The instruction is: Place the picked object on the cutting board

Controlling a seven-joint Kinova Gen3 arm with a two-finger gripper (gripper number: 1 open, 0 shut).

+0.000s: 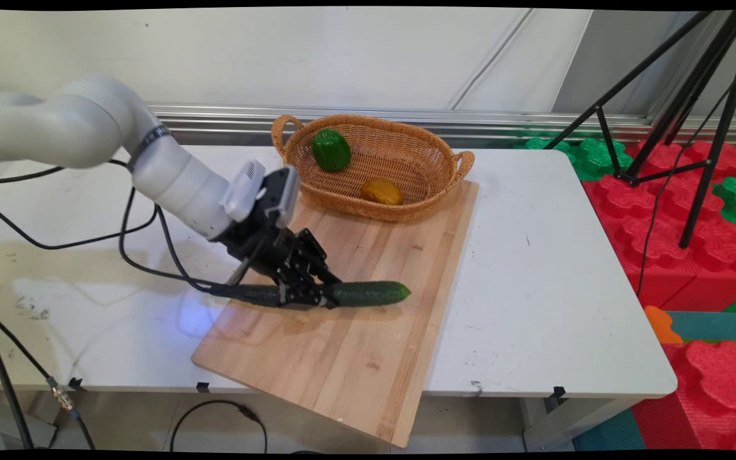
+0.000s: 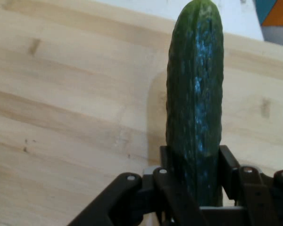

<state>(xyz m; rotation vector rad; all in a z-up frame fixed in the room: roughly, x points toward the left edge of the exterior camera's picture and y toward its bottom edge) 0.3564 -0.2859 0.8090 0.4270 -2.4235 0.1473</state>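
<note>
Board's [image 1: 355, 358] near corner overhanging table [image 1: 534, 287], gripper [image 1: 307, 297] clamping cucumber [image 1: 368, 293]

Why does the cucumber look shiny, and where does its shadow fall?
Hand view: pale bluish glare streaks run along the cucumber, held between the gripper fingers. Main view: a soft shadow lies on the cutting board just under the cucumber.

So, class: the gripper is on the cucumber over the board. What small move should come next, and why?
Probably a short lowering onto the board, then opening the gripper. The gripper is shut on the cucumber, which lies low over the cutting board; lowering it first would keep it from landing hard on the wood.
</note>
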